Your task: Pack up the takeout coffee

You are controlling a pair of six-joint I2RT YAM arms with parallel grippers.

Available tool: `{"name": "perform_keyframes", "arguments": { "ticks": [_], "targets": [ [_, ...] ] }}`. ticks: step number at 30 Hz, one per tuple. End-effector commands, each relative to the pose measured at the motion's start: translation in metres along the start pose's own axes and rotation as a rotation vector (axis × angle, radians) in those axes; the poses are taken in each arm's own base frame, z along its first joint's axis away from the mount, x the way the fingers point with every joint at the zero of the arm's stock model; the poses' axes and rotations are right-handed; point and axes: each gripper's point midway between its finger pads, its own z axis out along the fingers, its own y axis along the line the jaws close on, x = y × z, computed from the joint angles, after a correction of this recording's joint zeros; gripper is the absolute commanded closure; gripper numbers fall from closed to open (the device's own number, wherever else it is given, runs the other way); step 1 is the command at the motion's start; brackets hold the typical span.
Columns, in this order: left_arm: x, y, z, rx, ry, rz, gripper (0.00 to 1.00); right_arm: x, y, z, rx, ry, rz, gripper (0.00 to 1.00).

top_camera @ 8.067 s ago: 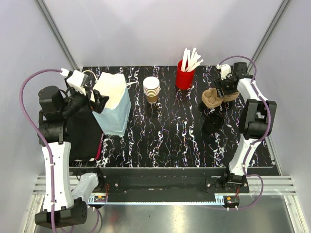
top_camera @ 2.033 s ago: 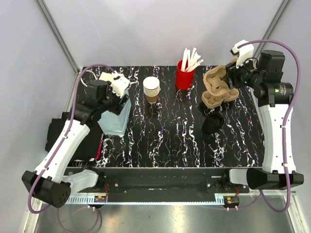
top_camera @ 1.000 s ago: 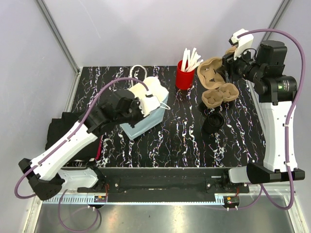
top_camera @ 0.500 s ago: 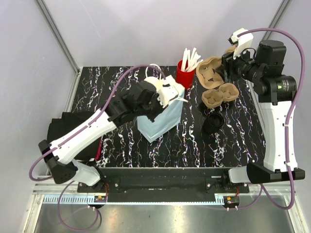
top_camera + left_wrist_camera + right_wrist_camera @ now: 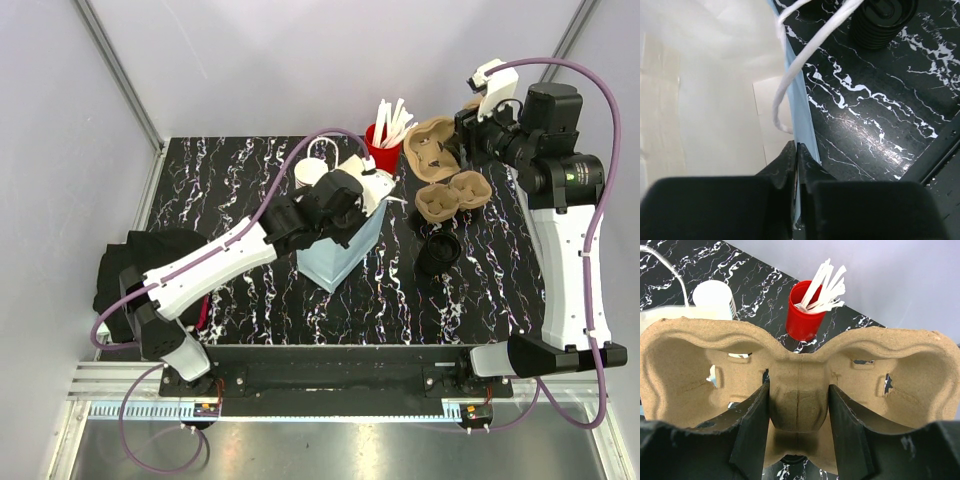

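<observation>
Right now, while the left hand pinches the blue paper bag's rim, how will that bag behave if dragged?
Probably light: the bag looks empty inside. Its thin wall, pinched by the left hand, may crumple. Standing tall, it could tip.

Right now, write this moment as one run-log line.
left jaws: shut on blue bag rim | right jaws: clamping cup carrier centre

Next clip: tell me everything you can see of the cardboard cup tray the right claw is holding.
The cup tray is brown moulded pulp, with two empty round wells showing either side of a raised centre post. The right claw grips that post and holds it tilted, clear of the table at the far right, above a second tray lying there.
</observation>
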Motion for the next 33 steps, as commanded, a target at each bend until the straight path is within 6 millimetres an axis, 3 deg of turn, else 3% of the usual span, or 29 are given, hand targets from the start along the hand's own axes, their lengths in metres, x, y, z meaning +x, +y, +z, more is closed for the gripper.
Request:
{"name": "perform_keyframes", "arguments": {
  "ticks": [1,5,6,7,10,16,17,21,25,27,31,33],
  "targets": [
    [-0.033,0.010,-0.011,-0.054,-0.104,-0.047,0.85,-0.019,-0.003,-0.011,0.037,-0.072,-0.021,0.47],
    [-0.042,0.007,-0.019,-0.035,-0.129,-0.050,0.77,-0.022,-0.004,-0.013,0.042,-0.079,-0.017,0.47],
    [-0.043,0.006,-0.020,-0.024,-0.134,-0.050,0.70,-0.023,-0.004,-0.014,0.044,-0.083,-0.016,0.47],
    [-0.045,0.004,-0.024,-0.009,-0.143,-0.050,0.52,-0.026,-0.004,-0.015,0.045,-0.090,-0.017,0.47],
    [-0.053,0.001,-0.035,0.015,-0.168,-0.051,0.29,-0.028,-0.003,-0.017,0.042,-0.093,-0.012,0.47],
    [-0.079,0.014,-0.073,-0.011,-0.264,0.001,0.13,-0.034,0.000,-0.016,0.013,-0.086,-0.001,0.47],
    [-0.081,0.017,-0.077,-0.025,-0.272,0.007,0.04,-0.034,0.000,-0.011,0.005,-0.079,0.002,0.46],
    [-0.085,0.034,-0.098,-0.080,-0.311,0.032,0.01,-0.044,0.006,-0.006,-0.026,-0.087,0.014,0.47],
    [-0.093,0.063,-0.129,-0.143,-0.375,0.009,0.01,-0.043,0.020,0.014,-0.093,-0.056,0.023,0.46],
    [-0.094,0.088,-0.140,-0.187,-0.403,-0.028,0.01,-0.043,0.029,0.019,-0.127,-0.046,0.023,0.47],
    [-0.091,0.133,-0.165,-0.279,-0.487,-0.079,0.01,-0.034,0.066,0.047,-0.236,0.025,0.011,0.47],
    [-0.075,0.154,-0.157,-0.315,-0.460,-0.114,0.01,-0.034,0.078,0.052,-0.267,0.041,0.002,0.47]
  ]
}}
